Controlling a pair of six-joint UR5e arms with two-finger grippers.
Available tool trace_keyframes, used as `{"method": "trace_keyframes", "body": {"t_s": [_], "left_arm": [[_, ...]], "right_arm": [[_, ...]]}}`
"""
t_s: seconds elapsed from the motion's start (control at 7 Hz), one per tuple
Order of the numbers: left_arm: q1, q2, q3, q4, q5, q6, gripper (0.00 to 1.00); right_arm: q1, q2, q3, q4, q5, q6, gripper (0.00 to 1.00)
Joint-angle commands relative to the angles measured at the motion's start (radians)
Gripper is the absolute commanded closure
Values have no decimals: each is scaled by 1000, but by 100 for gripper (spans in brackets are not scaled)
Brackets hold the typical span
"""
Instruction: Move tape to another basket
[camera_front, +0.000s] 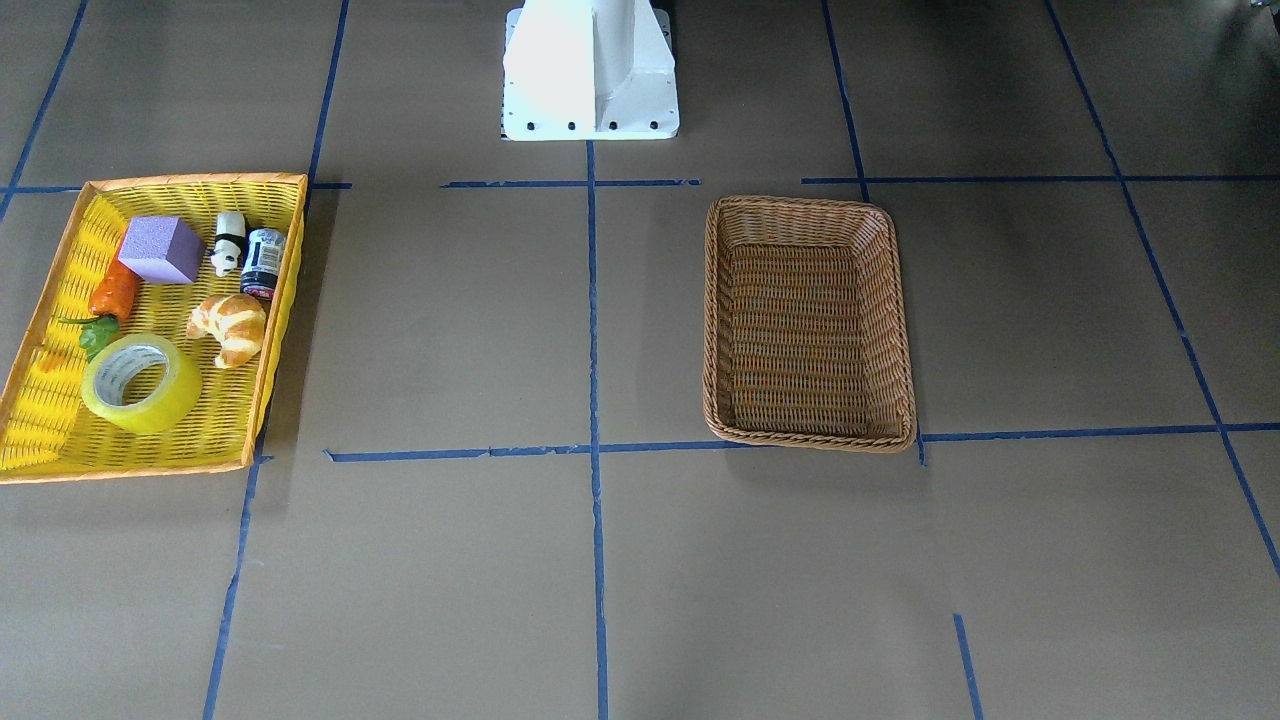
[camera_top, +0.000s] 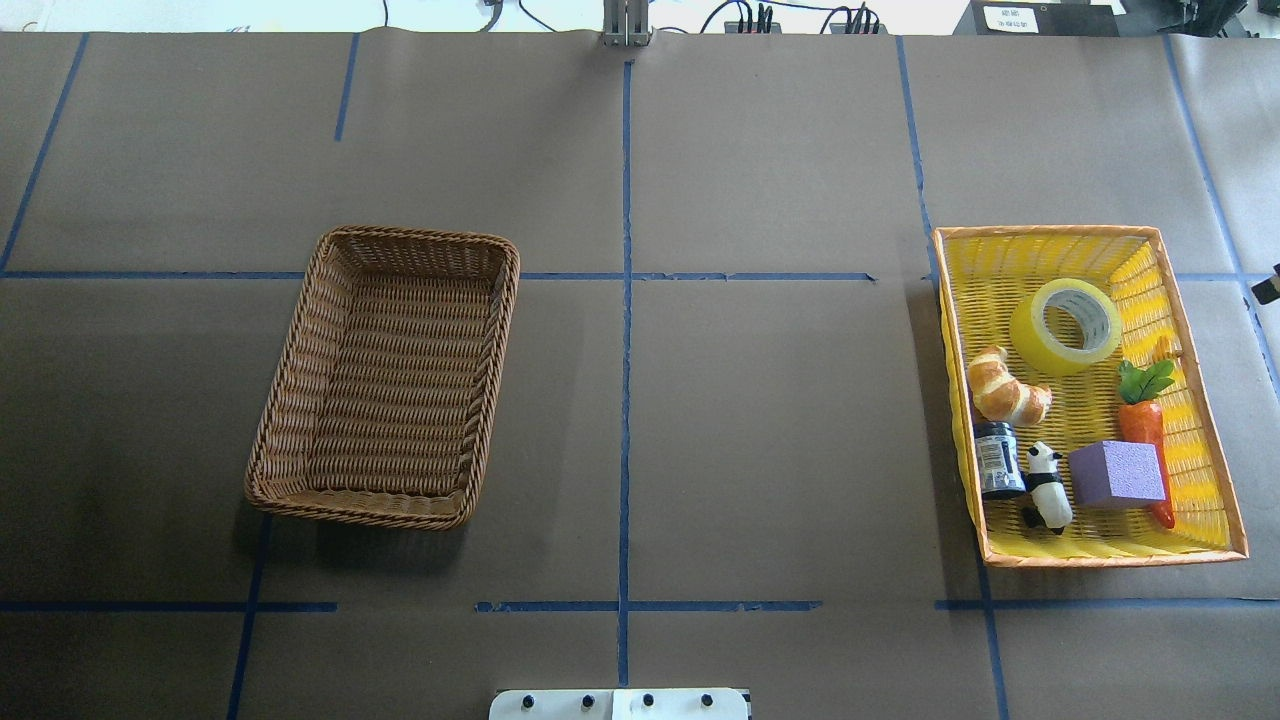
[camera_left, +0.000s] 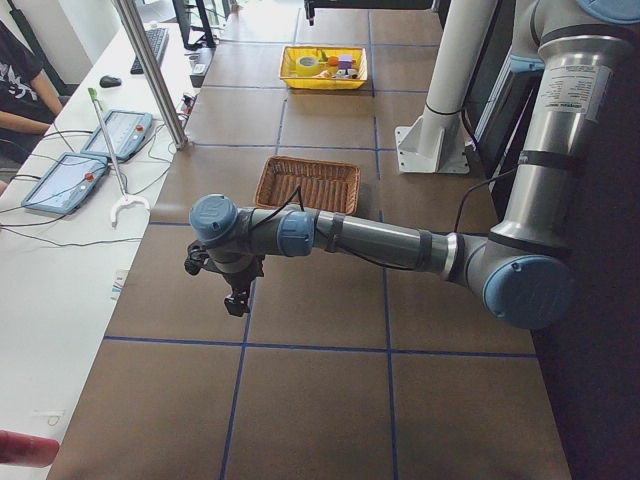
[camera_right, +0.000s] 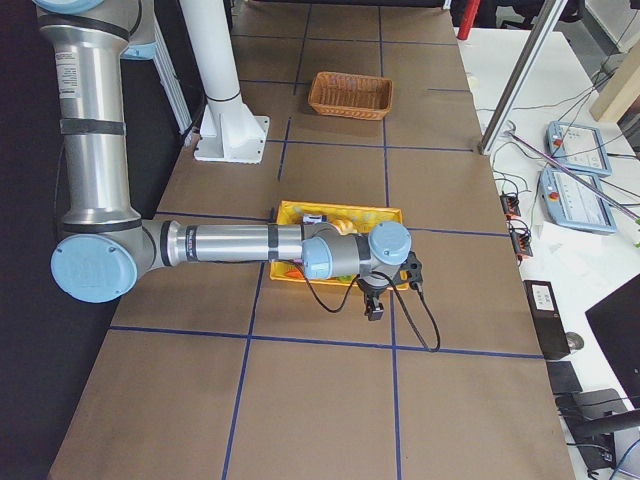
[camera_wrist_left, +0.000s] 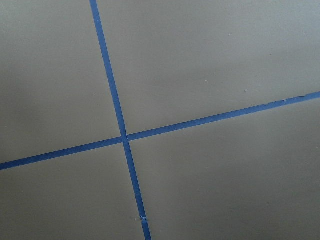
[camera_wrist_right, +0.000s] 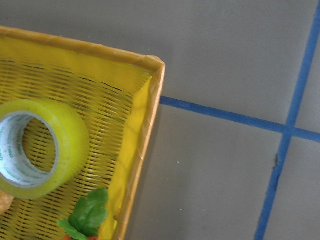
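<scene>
Tape (camera_top: 1040, 340) lying in yellow tray (camera_top: 1045, 232), basket (camera_top: 420, 237) sitting well apart
Left gripper (camera_left: 237, 303) and right gripper (camera_right: 373, 311) hovering, openness impossible to tell

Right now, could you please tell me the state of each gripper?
Left gripper: cannot be told.
Right gripper: cannot be told.

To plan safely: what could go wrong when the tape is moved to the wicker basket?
1. The tape lies close to the croissant and the carrot leaves; the right hand may knock them.
2. The wicker basket stands far across the table from the yellow tray, so the long carry may loosen the round roll.
</scene>
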Motion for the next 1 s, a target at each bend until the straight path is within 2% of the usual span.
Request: {"method": "trace_keyframes", "body": {"t_s": [0.0,0.14,0.29,0.57,0.86], "left_arm": [[0,8,0,-2,-22,0,0],[2,6,1,-2,-22,2,0],[2,6,-3,-2,-25,0,0],[0,6,-16,-2,-42,0,0],[2,6,-14,-2,-42,0,0]], "right_arm": [[-95,49,9,71,-5,198,0],[-150,56,4,117,-28,265,0],[-204,61,1,150,-90,280,0],[-269,75,-3,155,-155,347,1],[-294,118,-64,155,-160,347,2]]}}
